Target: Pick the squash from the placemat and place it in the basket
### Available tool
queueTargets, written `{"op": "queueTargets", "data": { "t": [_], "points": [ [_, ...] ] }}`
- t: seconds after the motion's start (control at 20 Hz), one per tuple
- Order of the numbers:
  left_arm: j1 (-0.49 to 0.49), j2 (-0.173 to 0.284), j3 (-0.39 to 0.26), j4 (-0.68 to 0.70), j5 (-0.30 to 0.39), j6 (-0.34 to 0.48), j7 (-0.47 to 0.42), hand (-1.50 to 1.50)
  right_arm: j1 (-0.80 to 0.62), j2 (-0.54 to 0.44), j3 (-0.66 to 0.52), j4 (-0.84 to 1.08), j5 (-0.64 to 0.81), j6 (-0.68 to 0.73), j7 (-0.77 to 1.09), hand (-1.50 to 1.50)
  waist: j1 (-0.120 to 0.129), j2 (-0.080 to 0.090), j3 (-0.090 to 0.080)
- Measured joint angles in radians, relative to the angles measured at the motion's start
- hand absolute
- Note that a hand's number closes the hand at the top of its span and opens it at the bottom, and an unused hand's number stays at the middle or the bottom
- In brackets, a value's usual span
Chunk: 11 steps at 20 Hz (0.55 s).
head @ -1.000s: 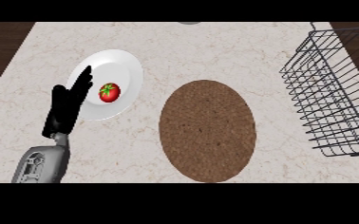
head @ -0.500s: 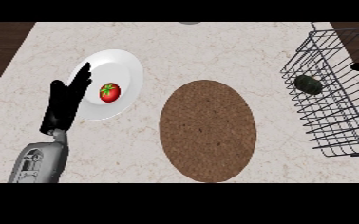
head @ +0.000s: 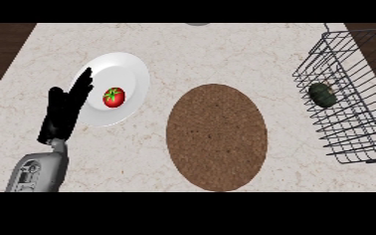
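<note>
A dark green squash (head: 322, 93) lies inside the black wire basket (head: 345, 129) at the right edge of the head view. The brown oval placemat (head: 216, 135) in the middle of the counter has nothing on it. My left hand (head: 64, 110) rests open at the left, fingers pointing up, its fingertips over the rim of a white plate. My right hand does not show in this view.
A white plate (head: 125, 69) at the left holds a red tomato (head: 113, 97). A small grey object (head: 197, 24) peeks in at the counter's far edge. Dark wood shows beyond the counter at the far left and right corners.
The squash has appeared in the basket and now lies lower and further in than half a second ago. My left hand has shifted slightly to the left.
</note>
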State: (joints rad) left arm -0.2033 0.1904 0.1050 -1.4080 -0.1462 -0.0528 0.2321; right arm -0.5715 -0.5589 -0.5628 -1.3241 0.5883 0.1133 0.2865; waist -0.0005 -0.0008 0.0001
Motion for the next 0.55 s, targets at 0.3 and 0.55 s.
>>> {"op": "queueTargets", "data": {
  "t": [0.3, 0.55],
  "points": [
    [-0.008, -0.001, 0.007, -0.006, 0.000, 0.008, 0.016, 0.00, 0.066, -0.076, -0.165, 0.009, -0.102, 0.001, 0.011, -1.50, -0.010, -0.002, 0.000],
    [-0.015, -0.001, 0.016, 0.006, 0.002, 0.010, 0.006, 0.00, 0.174, -0.170, -0.312, 0.052, -0.215, 0.088, -0.027, -1.50, -0.014, -0.002, 0.000]
  ]
}}
